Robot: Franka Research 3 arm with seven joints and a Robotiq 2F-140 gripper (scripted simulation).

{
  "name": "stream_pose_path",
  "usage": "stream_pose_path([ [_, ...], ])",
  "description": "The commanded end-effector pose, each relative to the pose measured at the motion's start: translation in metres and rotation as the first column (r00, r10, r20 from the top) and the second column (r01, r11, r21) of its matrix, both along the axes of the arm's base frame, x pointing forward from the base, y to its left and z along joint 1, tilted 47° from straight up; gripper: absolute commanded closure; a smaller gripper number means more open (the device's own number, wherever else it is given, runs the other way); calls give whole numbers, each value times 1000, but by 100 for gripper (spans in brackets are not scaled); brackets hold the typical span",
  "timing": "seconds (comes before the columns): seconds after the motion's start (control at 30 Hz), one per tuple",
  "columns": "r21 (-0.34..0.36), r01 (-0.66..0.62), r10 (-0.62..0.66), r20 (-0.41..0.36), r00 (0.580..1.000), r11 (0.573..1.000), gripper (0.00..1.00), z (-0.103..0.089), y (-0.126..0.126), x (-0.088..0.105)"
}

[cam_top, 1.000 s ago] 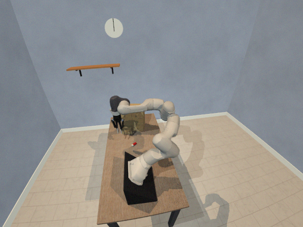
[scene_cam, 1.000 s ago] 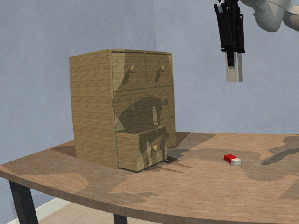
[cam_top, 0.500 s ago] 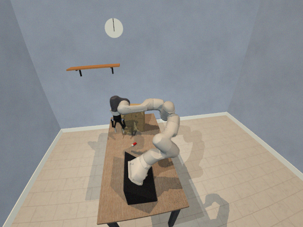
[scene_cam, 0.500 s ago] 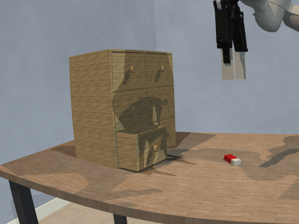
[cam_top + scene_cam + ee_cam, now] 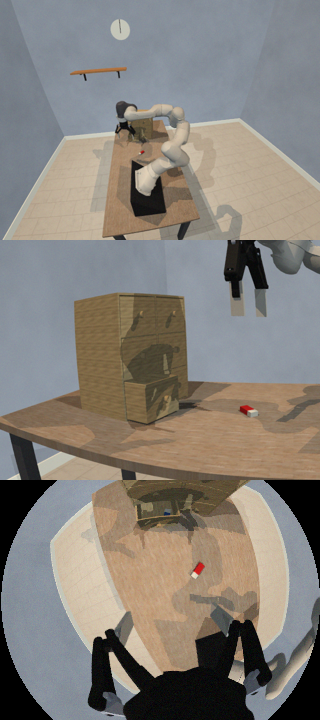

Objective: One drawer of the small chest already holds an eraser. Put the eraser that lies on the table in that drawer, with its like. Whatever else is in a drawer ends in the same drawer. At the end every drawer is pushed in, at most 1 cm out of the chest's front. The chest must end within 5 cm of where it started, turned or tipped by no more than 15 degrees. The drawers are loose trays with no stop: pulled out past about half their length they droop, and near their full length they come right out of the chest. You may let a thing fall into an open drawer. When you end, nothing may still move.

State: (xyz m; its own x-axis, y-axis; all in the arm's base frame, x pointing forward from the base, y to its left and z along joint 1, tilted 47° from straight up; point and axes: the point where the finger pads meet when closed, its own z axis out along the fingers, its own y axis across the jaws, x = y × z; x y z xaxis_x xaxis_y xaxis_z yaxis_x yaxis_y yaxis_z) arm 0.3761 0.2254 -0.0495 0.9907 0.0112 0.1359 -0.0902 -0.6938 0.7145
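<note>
Blue walls stand behind a wooden table [image 5: 201, 446], where on the left the small chest [image 5: 100, 356] has its bottom left drawer [image 5: 151, 402] pulled partly out. To its right the red and white eraser [image 5: 248, 411] lies on the table, well apart from the chest. High above it the gripper [image 5: 248, 309] hangs with fingers spread wide, holding nothing.

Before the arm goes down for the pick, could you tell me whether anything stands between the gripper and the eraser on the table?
Nothing visible does. The open, empty gripper hangs high above the table, and the eraser lies alone, apart from the chest.
</note>
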Motion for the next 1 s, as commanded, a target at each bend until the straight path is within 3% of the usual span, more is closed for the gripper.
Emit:
stream_pose_path([
  [0.0,0,0,0,-1,1000,1000,0,0,0,0],
  [0.17,-4,-2,1,-11,1000,1000,0,4,4,-1],
  [0.47,-4,-2,1,-11,1000,1000,0,43,45,-6],
  [0.73,-4,-2,1,-11,1000,1000,0,46,49,-6],
  [0.97,-4,-2,1,-11,1000,1000,0,51,47,20],
])
